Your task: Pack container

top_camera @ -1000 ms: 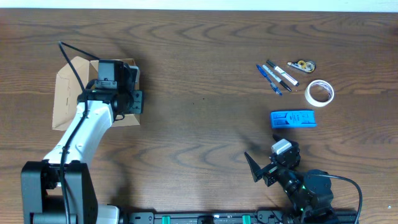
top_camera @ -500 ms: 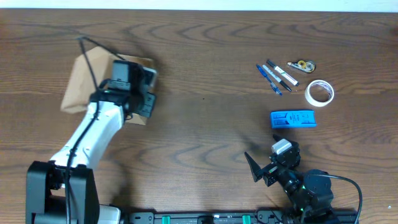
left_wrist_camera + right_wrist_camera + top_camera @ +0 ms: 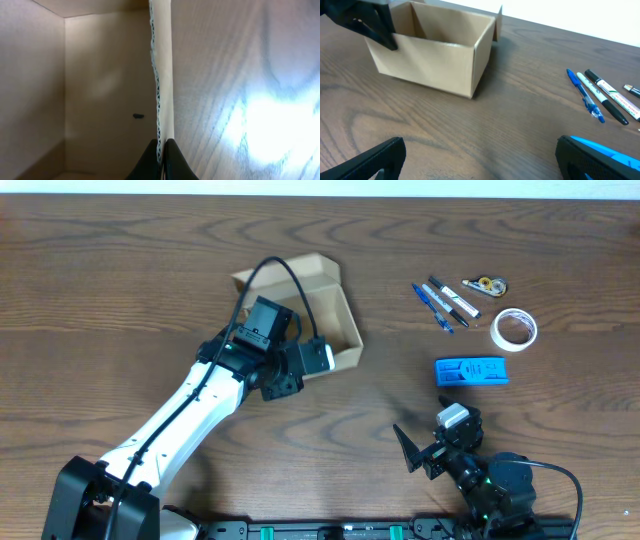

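Container (image 3: pixel 325 305): stood open, nothing seen inside (lid flap up).
Left gripper (image 3: pixel 161 155): clamped on its wall.
Right gripper (image 3: pixel 480 162): spread wide, empty.
Remaining: pens (image 3: pixel 440 305) lay unpacked.

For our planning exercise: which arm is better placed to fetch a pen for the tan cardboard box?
Probably right. The right end effector is open, free and nearer the blue and black pens; the left end effector is shut on the tan cardboard box's wall.
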You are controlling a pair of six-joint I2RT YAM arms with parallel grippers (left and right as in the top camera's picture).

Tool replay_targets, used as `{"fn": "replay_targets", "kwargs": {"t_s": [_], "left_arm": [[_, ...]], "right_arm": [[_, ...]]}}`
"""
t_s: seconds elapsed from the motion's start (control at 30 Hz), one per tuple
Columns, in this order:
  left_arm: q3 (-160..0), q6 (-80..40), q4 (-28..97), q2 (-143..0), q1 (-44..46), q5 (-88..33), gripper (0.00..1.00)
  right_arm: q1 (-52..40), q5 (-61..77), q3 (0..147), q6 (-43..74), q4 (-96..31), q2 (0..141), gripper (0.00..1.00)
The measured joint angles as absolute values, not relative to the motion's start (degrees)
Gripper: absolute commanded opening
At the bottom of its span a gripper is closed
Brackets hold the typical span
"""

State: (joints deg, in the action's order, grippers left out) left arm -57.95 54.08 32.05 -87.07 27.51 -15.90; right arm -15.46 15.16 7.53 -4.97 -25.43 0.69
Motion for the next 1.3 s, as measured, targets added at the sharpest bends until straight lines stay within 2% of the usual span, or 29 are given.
{"fn": "replay_targets", "kwargs": {"t_s": [0.2,0.43,0.47,0.5,0.53,0.93,1.2,1.3], "left_arm": [[-57.95,62.06,34.48,-87.07,27.49,-17.19,0.05],[-57.95,65.49,35.48,-87.07,27.49,-22.61,0.05],[-57.95,65.73,35.48,-87.07,27.49,-22.81,0.10],[-57.95,65.95,35.48,-87.07,27.49,-23.05,0.33],[-57.95,66.52,35.33,-87.07,27.51,-23.27,0.95],[-58.65,59.81,35.14,-86.32,27.53,-20.25,0.95],[-66.19,39.99,36.45,-73.30,27.59,-18.28,0.95],[-67.59,30.96,40.51,-67.57,27.59,-15.99,0.95]], "right_arm": [[-15.46,15.16,7.53,-4.97,-25.43,0.69,0.99],[-15.46,15.16,7.53,-4.97,-25.43,0.69,0.99],[-15.46,15.16,7.53,-4.97,-25.43,0.69,0.99],[-15.46,15.16,7.53,-4.97,-25.43,0.69,0.99],[-15.46,15.16,7.53,-4.97,-25.43,0.69,0.99],[-15.46,15.16,7.53,-4.97,-25.43,0.69,0.99],[-15.46,15.16,7.53,-4.97,-25.45,0.69,0.99],[-15.46,15.16,7.53,-4.97,-25.43,0.69,0.99]]}}
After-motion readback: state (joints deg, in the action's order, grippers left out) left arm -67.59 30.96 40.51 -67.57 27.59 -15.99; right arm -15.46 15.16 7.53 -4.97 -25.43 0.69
